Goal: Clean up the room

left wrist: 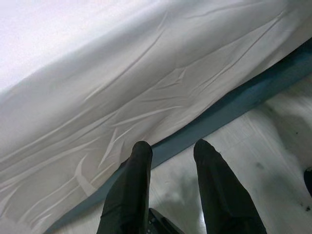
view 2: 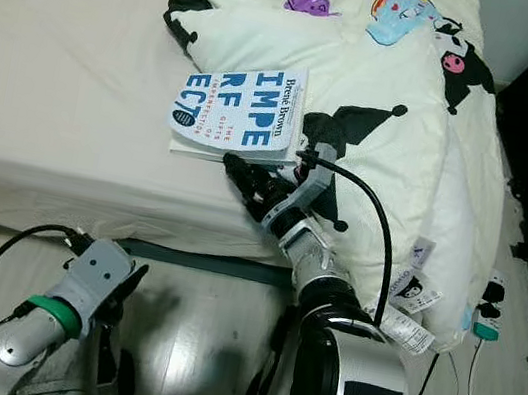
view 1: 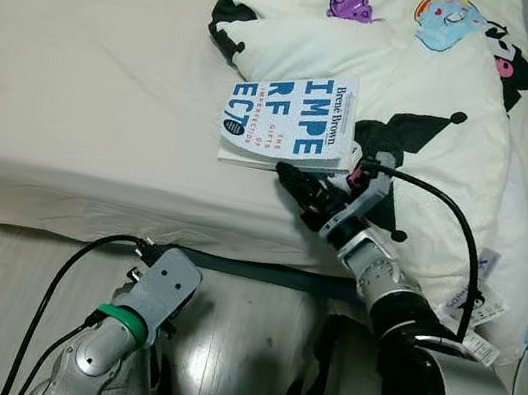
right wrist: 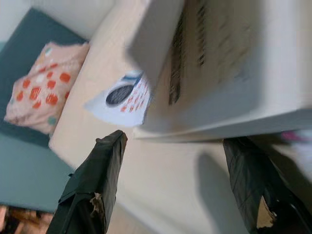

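A white paperback book (view 1: 288, 115) with blue cover lettering lies on the bed, partly resting on the cream duvet (view 1: 433, 94). My right gripper (view 1: 292, 180) is at the book's near edge, open, its fingers just short of the cover. In the right wrist view the book (right wrist: 229, 63) fills the space beyond the two spread fingertips (right wrist: 105, 161), its lower edge lifted a little off the sheet. My left gripper (left wrist: 170, 156) hangs low beside the bed, open with nothing between its fingers, pointing at the bed's side and the floor.
The cream bed sheet (view 1: 85, 56) spreads to the left of the book. A duvet with cartoon prints is heaped on the right and hangs over the bed's edge. A dark bed frame strip (view 1: 261, 273) runs above the pale wood floor (view 1: 6, 286). Cables (view 2: 491, 296) lie on the floor at right.
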Robot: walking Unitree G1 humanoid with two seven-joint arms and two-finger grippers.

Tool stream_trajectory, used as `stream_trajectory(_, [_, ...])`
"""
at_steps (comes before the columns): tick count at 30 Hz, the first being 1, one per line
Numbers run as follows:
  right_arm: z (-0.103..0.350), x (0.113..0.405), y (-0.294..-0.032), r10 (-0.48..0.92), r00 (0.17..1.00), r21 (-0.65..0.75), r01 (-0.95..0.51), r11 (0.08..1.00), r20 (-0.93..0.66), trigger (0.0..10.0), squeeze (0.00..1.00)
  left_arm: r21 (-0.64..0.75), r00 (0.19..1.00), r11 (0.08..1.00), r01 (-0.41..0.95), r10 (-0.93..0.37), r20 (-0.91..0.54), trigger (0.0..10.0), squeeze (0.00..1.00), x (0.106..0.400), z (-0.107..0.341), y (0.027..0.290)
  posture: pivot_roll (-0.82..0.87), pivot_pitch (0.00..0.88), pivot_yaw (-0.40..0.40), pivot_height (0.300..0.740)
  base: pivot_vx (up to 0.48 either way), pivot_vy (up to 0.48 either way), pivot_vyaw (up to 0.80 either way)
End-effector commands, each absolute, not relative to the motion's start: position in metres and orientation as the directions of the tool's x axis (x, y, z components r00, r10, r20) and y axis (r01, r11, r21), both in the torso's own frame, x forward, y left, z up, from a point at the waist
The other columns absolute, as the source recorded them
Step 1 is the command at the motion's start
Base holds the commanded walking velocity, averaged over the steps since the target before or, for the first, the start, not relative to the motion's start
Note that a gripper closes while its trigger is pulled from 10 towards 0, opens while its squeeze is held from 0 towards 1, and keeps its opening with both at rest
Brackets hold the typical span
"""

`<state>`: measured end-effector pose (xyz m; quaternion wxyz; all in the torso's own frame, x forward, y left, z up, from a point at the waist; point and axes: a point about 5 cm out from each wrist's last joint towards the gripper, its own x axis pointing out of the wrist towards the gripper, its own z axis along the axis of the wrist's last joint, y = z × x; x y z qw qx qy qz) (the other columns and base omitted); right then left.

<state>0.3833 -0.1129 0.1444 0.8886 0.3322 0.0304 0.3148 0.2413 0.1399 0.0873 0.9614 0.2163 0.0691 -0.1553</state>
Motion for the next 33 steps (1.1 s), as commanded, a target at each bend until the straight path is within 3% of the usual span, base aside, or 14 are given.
stream_trajectory(1, [0.140, 0.383, -0.117, 0.551, 0.822, 0.640, -0.502, 0.582, 0.144, 10.0, 0.00, 0.390, 0.931, 0.852, 0.350, -0.270, -0.246, 10.0, 0.00, 0.236, 0.078, 0.140, 0.22, 0.292, 0.035, 0.520, 0.000, 0.000, 0.00])
stream_trajectory(23, [0.160, 0.394, -0.138, 0.404, 0.891, 0.709, -0.421, 0.566, 0.206, 10.0, 0.00, 0.392, 0.931, 0.851, 0.351, -0.270, -0.247, 10.0, 0.00, 0.235, 0.078, 0.139, 0.23, 0.291, 0.038, 0.520, 0.000, 0.000, 0.00])
stream_trajectory(24, [0.162, 0.395, -0.137, 0.402, 0.890, 0.718, -0.423, 0.553, 0.215, 3.4, 0.00, 0.392, 0.931, 0.851, 0.350, -0.270, -0.247, 10.0, 0.00, 0.234, 0.079, 0.139, 0.24, 0.293, 0.038, 0.520, 0.000, 0.000, 0.00])
stream_trajectory(26, [0.164, 0.395, -0.136, 0.407, 0.884, 0.728, -0.434, 0.531, 0.230, 3.4, 0.00, 0.392, 0.931, 0.851, 0.350, -0.269, -0.247, 10.0, 0.00, 0.234, 0.079, 0.139, 0.24, 0.297, 0.038, 0.520, 0.000, 0.000, 0.00])
stream_trajectory(27, [0.168, 0.396, -0.132, 0.424, 0.871, 0.737, -0.453, 0.502, 0.247, 0.0, 0.00, 0.393, 0.931, 0.851, 0.349, -0.267, -0.249, 10.0, 0.00, 0.233, 0.079, 0.140, 0.25, 0.302, 0.036, 0.520, 0.000, 0.000, 0.00])
stream_trajectory(33, [0.176, 0.397, -0.121, 0.478, 0.836, 0.734, -0.499, 0.461, 0.269, 0.0, 0.00, 0.394, 0.933, 0.853, 0.343, -0.258, -0.252, 10.0, 0.00, 0.231, 0.079, 0.141, 0.25, 0.305, 0.032, 0.520, 0.000, 0.000, 0.00])
